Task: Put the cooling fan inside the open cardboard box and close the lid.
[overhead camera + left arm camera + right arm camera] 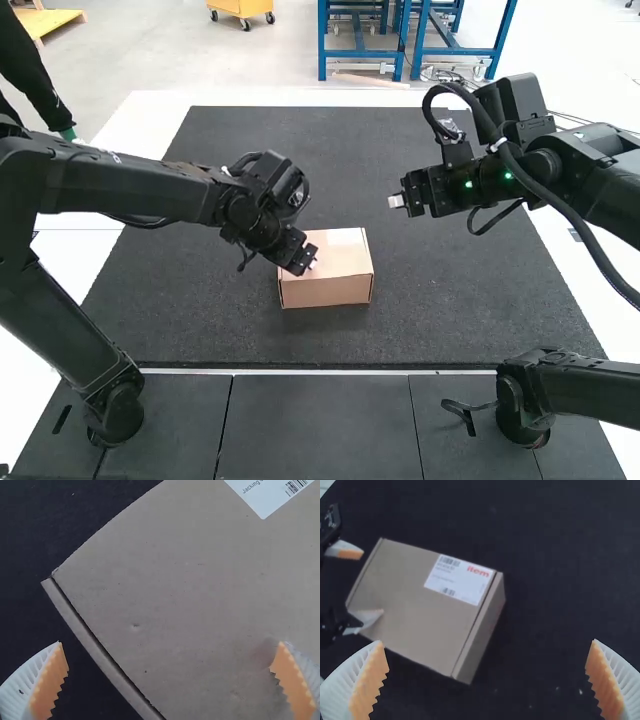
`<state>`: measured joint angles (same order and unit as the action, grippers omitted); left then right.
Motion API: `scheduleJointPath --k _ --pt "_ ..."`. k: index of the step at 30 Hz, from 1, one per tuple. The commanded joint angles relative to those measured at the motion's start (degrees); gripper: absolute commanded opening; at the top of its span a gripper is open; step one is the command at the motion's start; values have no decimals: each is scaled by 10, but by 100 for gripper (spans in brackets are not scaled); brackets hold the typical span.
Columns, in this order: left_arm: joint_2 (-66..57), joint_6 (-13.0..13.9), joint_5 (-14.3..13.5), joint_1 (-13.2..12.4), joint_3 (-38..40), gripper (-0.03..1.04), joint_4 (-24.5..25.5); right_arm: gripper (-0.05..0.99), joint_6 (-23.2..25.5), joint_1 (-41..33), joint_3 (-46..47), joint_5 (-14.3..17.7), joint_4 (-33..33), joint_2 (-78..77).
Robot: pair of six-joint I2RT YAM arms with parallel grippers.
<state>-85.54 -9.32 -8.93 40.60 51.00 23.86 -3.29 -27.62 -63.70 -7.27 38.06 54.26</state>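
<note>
High view: left gripper (306,258) spread above the brown rectangular cardboard box (330,288), lid (340,245) flat, probably pressing it shut over the fan. Left wrist view: one orange-padded finger (292,680) over the lid, one past its edge. Right wrist view: right gripper (486,647) open, box well beyond its fingers, likely standing clear.

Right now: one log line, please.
cardboard box: closed, on mat | left gripper: open, straddling box edge | right gripper: open, apart from box

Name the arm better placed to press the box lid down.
Left. The left gripper is open right over the box, at its closed lid's edge; the right gripper hangs well apart, above the mat.
</note>
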Motion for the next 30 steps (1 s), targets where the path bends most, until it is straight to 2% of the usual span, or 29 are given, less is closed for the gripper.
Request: scheduleJointPath --k 1,7,13,16,18,19,21,24,26,30 --pt "4 4 -18 -14 14 97 14 90 -5 7 -16 -6 -3 -13" --pt "54 4 -26 -58 78 97 22 90 4 7 -5 -3 -27 -17" --pt "93 4 -72 -87 116 97 43 91 11 7 -3 12 -60 -28" --pt "129 3 -73 -95 114 97 41 91 12 8 9 18 -73 -39" --pt "153 1 -73 -99 106 97 28 91 16 12 17 34 -73 -46" --pt "166 1 -73 -102 101 97 15 91 32 16 24 54 -73 -52" --pt "189 4 -73 -106 92 97 -13 91 41 27 37 59 -83 -64" --pt "220 3 -79 -119 71 97 -44 92 92 48 54 59 -122 -90" --pt "241 4 -89 -141 49 97 -63 92 100 59 63 59 -155 -107" --pt "317 6 -88 -188 1 97 -102 92 102 91 74 62 -190 -127"
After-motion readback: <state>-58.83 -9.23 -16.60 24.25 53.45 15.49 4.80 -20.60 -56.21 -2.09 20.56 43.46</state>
